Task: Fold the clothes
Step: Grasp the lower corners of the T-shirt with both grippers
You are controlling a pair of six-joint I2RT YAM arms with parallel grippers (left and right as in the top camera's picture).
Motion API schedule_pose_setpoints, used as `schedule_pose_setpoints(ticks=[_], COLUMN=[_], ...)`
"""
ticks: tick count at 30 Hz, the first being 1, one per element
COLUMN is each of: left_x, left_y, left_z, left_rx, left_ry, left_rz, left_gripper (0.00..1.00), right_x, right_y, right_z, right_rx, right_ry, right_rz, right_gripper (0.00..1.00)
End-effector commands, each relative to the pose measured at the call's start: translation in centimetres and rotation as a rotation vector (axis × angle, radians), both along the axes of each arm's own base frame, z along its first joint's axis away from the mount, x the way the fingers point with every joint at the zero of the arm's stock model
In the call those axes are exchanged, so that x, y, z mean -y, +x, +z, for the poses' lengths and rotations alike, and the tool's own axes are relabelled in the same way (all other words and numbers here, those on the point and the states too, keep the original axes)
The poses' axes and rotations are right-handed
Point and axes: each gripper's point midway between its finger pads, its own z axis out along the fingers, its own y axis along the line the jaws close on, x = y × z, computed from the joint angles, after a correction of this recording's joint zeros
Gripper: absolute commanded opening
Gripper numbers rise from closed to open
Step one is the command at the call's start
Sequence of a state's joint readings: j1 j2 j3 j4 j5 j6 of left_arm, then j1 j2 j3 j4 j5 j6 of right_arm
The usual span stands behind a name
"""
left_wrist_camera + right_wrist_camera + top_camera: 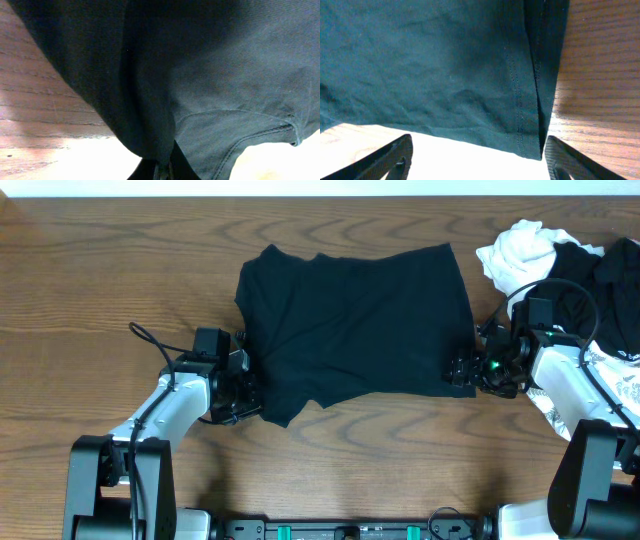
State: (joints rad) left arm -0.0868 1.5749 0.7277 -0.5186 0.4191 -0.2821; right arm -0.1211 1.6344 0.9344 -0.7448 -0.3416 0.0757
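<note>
The black garment point(355, 320) lies spread mid-table point(100, 280), soft and limp, so it will sag unless you lift both near corners together. Your left gripper point(243, 387) is clamped on its near-left corner, while the right gripper point(463, 370) has its jaws apart around the near-right hem. Fold away from you, since the pile of other clothes point(560, 260) crowds the right.

The flat black cloth garment point(355, 320) is a soft matt knit, lightly creased up close, with a neat double row of stitching along the hem. The brown wooden table point(100, 290) shows clear grain and a bit of sheen where the light hits it. The crumpled white cloth garment point(522, 252) looks soft and matt too. The right gripper point(477, 139) has dark fingers point(392, 159), matt plastic by the look of it, and the arms' white shells point(170, 405) are smooth, slightly glossy.
</note>
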Motion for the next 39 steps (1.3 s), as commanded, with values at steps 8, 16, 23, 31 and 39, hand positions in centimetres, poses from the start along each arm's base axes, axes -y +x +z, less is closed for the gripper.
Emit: schedule_pose_setpoints(ticks=[8, 16, 23, 31, 39], left_x=[-0.1, -0.1, -0.1, -0.1, -0.1], left_y=[-0.3, -0.3, -0.2, -0.3, -0.3], left_z=[-0.3, -0.3, -0.3, -0.3, -0.3], left_rx=[-0.02, -0.016, -0.016, -0.016, -0.016], left_ry=[0.001, 0.0, 0.0, 0.0, 0.0], left_rz=[0.014, 0.014, 0.014, 0.014, 0.014], left_gripper=[0.06, 0.06, 0.06, 0.06, 0.06], right_x=[-0.5, 1.5, 2.4, 2.2, 1.6], right_y=[-0.3, -0.7, -0.6, -0.6, -1.3], right_z=[-0.2, -1.3, -3.1, -4.3, -5.8], right_rx=[-0.013, -0.035, -0.01, 0.008, -0.047], right_ry=[0.008, -0.101, -0.146, -0.134, -0.101], right_rz=[0.003, -0.061, -0.151, -0.157, -0.155], right_gripper=[0.82, 0.84, 0.84, 0.8, 0.56])
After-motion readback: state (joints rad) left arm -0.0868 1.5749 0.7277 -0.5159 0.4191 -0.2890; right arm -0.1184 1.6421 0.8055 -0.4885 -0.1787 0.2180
